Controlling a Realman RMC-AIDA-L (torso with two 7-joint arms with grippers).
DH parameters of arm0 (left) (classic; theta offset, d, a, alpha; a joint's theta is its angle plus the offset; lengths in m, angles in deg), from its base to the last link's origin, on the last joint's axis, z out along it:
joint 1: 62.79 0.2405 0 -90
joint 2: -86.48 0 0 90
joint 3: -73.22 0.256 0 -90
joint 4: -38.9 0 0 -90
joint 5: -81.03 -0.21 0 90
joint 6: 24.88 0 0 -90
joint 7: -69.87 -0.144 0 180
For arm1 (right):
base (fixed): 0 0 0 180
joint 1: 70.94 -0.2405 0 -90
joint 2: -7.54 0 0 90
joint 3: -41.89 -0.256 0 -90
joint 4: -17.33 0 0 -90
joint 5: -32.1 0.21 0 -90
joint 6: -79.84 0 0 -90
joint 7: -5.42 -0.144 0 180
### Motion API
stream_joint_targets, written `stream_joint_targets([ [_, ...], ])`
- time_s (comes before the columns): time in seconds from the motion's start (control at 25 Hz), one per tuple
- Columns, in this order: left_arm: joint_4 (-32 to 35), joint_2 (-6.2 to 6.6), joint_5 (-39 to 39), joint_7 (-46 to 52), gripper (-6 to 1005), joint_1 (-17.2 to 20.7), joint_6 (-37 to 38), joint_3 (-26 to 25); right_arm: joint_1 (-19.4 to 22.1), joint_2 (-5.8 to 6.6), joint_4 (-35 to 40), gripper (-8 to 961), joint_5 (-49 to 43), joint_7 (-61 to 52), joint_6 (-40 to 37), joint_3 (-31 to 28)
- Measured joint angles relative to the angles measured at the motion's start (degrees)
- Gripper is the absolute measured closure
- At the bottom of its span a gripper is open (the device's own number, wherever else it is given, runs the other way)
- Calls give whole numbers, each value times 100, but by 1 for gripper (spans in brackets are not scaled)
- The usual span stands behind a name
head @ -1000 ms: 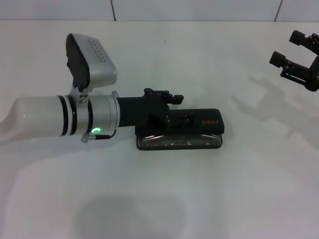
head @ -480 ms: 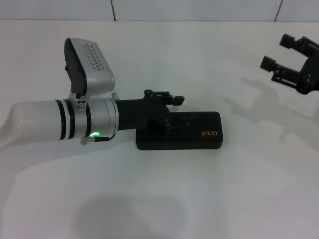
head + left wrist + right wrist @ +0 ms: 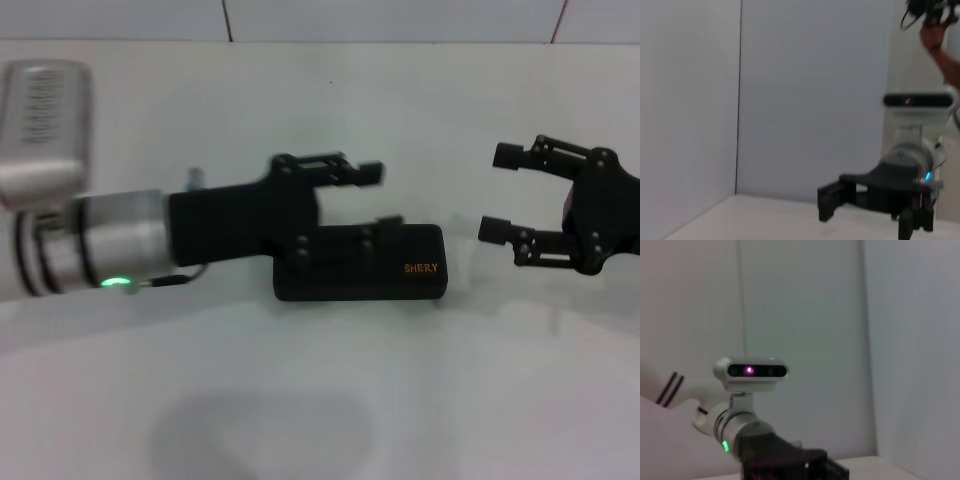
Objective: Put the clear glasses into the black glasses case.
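Observation:
The black glasses case point(image 3: 400, 281) lies shut on the white table point(image 3: 320, 400) in the head view, orange lettering on its lid. The clear glasses are hidden; none of the views shows them. My left gripper point(image 3: 381, 196) is open, reaching in from the left, with its lower finger over the left half of the case's lid and its upper finger beyond the case's far edge. My right gripper point(image 3: 498, 192) is open a little to the right of the case, fingertips pointing toward it, holding nothing.
A white wall runs behind the table. The left wrist view looks across at the right arm point(image 3: 910, 160) and its camera; the right wrist view looks back at the left arm point(image 3: 735, 427).
The case's lid went from open, with the glasses showing inside, to shut. The left gripper has turned above the lid. The right gripper has come in from the far right toward the case.

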Motion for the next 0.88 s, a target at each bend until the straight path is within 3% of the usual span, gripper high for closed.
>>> stream_joint_targets([
  [0.12,16,24,-22,-126,396,240,382,-437,-13,-1,46,120,-124,7,-35,31],
  [0.32,12,104,-32,-218,303,469,819,-661,-137,-46,87,118,-314,-21,-2,38],
  [0.4,-8,111,-19,-302,191,532,856,-689,-187,-57,88,117,-419,-20,1,43],
  [0.88,-118,-16,-39,-1031,200,807,1052,-735,-211,-250,159,112,-597,352,44,47],
])
